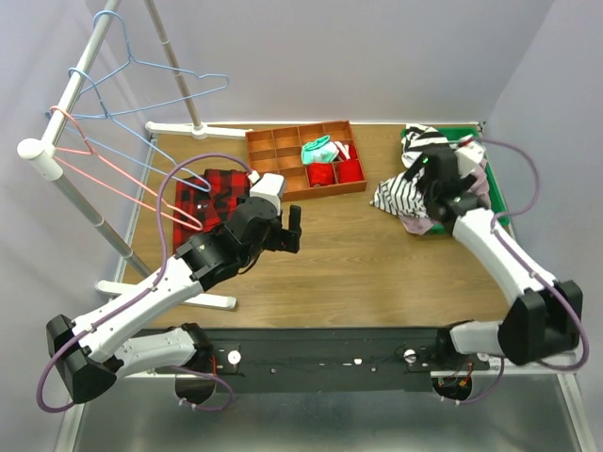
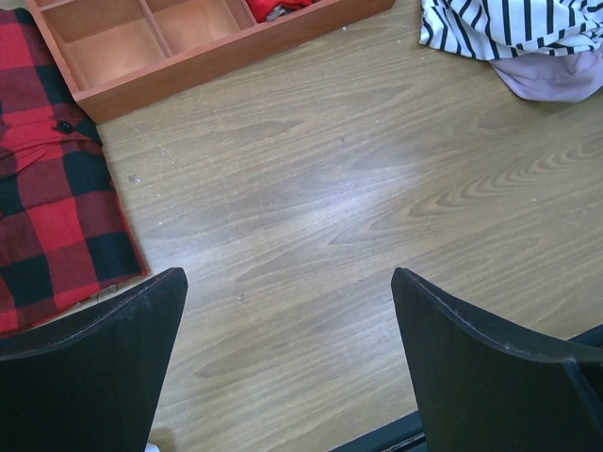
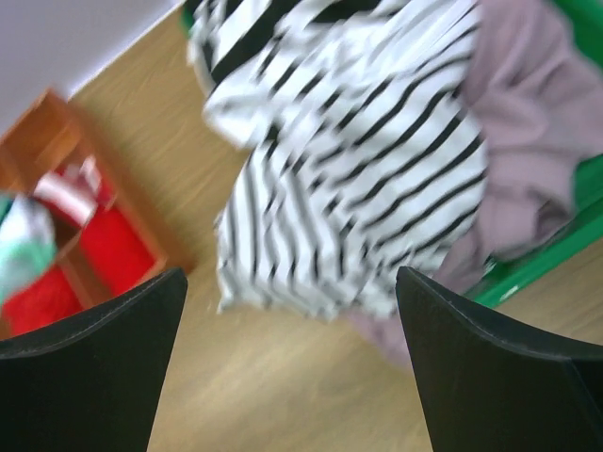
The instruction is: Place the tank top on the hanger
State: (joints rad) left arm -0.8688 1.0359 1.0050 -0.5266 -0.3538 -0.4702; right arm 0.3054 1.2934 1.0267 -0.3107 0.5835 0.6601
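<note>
One layer only: tank top (image 3: 358,188) lies bunched on lilac cloth (image 3: 528,141) at table's (image 2: 330,188) right, right gripper (image 3: 290,311) over it wide open, empty, so pinch a strap edge; left gripper (image 2: 287,282) open, empty, mid-table, hanger (image 1: 179,70) on rack (image 1: 71,85) far left

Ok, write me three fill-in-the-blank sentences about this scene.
1. The left gripper and right gripper are both ___.
2. The thin triangular wire hanger hanging highest on the white rack is light-___.
3. The white tank top with thin black stripes lies under the ___ gripper.
Missing words: open; blue; right.
</note>
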